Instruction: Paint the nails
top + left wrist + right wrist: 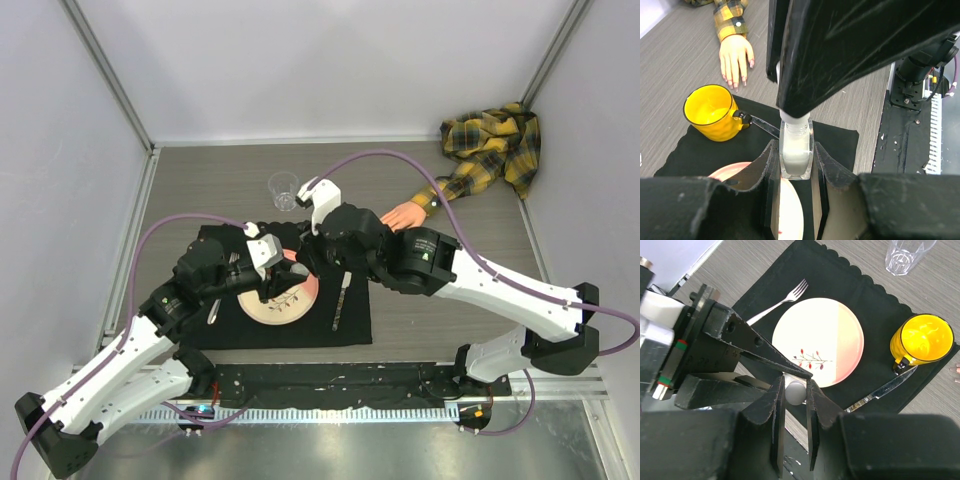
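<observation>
Bottle (796,161), one, tight in left hand (796,148); cap (795,392), one, tight in right hand (795,385).

The nails (734,85) — tiny, pinkish — tip the pale mannequin hand (735,52) lying flat.

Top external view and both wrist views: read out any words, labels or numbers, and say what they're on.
No text can be read.
Right arm's joint housing: a small label, too small to read.
Nail polish bottle: no label showing.
White cap: blank.
Plate: a twig drawing only, no words.
</observation>
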{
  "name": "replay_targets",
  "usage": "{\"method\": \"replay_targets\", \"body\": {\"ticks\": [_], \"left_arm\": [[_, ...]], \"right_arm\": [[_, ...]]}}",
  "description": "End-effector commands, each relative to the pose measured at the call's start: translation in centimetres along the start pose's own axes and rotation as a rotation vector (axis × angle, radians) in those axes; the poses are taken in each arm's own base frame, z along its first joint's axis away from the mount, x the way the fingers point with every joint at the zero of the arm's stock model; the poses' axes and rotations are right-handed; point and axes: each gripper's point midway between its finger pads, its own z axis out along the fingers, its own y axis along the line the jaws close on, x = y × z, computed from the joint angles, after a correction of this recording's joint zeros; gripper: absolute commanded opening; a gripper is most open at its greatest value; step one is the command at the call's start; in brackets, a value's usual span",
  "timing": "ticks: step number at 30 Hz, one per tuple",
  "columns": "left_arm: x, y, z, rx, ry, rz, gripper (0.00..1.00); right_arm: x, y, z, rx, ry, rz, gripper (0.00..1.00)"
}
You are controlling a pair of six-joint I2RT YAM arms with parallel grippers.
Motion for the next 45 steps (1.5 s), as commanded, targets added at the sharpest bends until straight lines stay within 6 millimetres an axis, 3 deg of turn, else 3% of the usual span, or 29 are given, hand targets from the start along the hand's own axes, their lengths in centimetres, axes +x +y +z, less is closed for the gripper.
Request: {"method": "replay_targets", "body": {"ticks": [1,7,11,16,22,30,37,40,45], "left_arm": [[-3.5,-0.1,-0.6,-0.002,-0.091,0.059,0.0],[-3.8,0.0,-0.8,-0.017,-0.106,0.06,0.0],[-4.0,0.0,-0.7,-0.016,-0.116,0.054,0.0],[-4.0,0.0,-0.6,-0.012,-0.119,0.047,0.0],[-4.2,-0.1,-0.6,-0.007,-0.127,0.045,0.0],[-3.7,-1.2,-0.4,0.06,-0.105,0.039,0.0],[-3.0,-3.6,0.0,0.217,-0.055,-0.006,0.0],[-3.3,-5.2,-0.3,0.321,-0.053,-0.019,0.0],[-4.6,-7.3,-0.8,0.448,-0.09,-0.059,0.0]], "right_arm": [[-0.7,0.6,0.3,-0.022,-0.038,0.019,0.01],[0.4,0.5,0.8,-0.018,-0.019,0.025,0.01],[2.4,0.8,2.2,-0.034,0.0,0.054,0.01],[4.0,0.4,3.4,0.002,0.03,0.082,0.07],[2.2,0.1,2.0,0.016,-0.016,0.114,0.19],[-0.4,-0.5,-1.3,0.005,-0.041,0.101,0.66],[-1.4,-0.7,-4.7,-0.198,-0.007,-0.008,0.76],[0.0,1.1,-6.2,-0.424,0.027,-0.132,0.76],[0.4,2.9,-7.0,-0.616,0.026,-0.226,0.68]]}}
